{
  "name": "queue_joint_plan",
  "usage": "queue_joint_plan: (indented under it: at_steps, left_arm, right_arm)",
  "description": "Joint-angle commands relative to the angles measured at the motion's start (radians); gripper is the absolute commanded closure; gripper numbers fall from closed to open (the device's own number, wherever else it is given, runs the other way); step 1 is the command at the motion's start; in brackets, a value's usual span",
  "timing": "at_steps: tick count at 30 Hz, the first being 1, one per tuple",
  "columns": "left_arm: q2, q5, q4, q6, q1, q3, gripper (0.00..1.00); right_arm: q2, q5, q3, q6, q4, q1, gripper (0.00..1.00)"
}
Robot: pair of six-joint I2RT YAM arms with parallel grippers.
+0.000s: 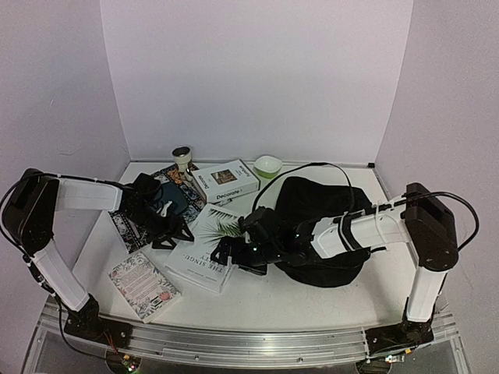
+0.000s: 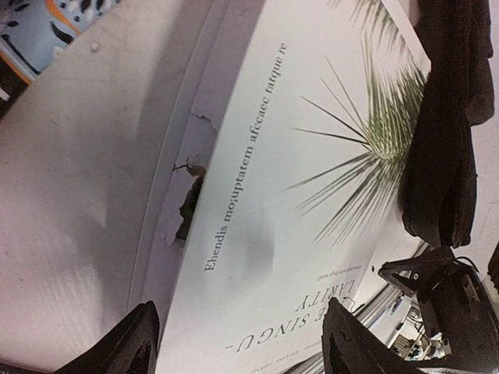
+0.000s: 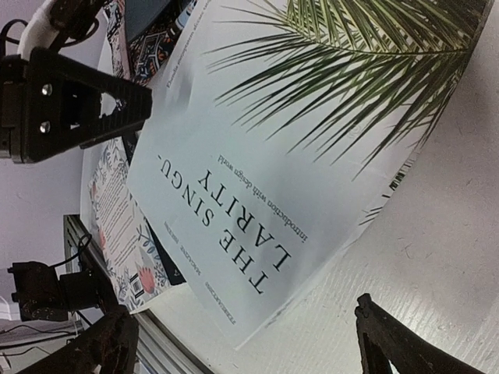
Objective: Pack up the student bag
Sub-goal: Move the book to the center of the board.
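A: Listing: student bag (image 1: pixel 323 195)?
B: Lying right of centre on the worktop (image 1: pixel 312 300), beneath the right arm (image 1: pixel 374 226).
A: Fingers?
B: Both left fingers (image 2: pixel 134 351) and right fingers (image 3: pixel 398 347) hanging spread over the palm-leaf book (image 1: pixel 204 249), gripping nothing.

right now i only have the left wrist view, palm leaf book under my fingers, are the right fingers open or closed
Observer: Open. The right fingers hang over the right side of the book, spread wide with nothing between them.
Operator: where's the bag from there
Observer: The bag lies slumped on the table just right of the book, and the right arm reaches across above it.
Operator: any other books out
Observer: Two. A floral book sits at the near left, and a white book titled Decorate lies at the back.
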Motion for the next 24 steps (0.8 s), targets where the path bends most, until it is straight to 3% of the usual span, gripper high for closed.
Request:
queue_joint_plan:
  at_steps: [1, 5, 13, 24]
  left_arm:
    - [-0.076, 0.126, 0.104, -0.096, -0.046, -0.035, 0.27]
    - [-0.129, 0.118, 0.123, -0.134, -0.066, -0.069, 0.27]
    - [-0.197, -0.051, 0.113, -0.168, -0.066, -0.162, 0.27]
    - [-0.169, -0.034, 0.154, -0.216, -0.154, -0.211, 0.38]
  right_arm:
    - [-0.023, 0.056, -0.041, 0.033, -0.008, 0.005, 0.02]
    - [-0.044, 0.060, -0.082, 0.057, -0.011, 0.004, 0.02]
    - [-0.077, 0.052, -0.144, 0.098, -0.009, 0.006, 0.02]
    - [-0.026, 0.000, -0.119, 0.107, 0.016, 0.025, 0.02]
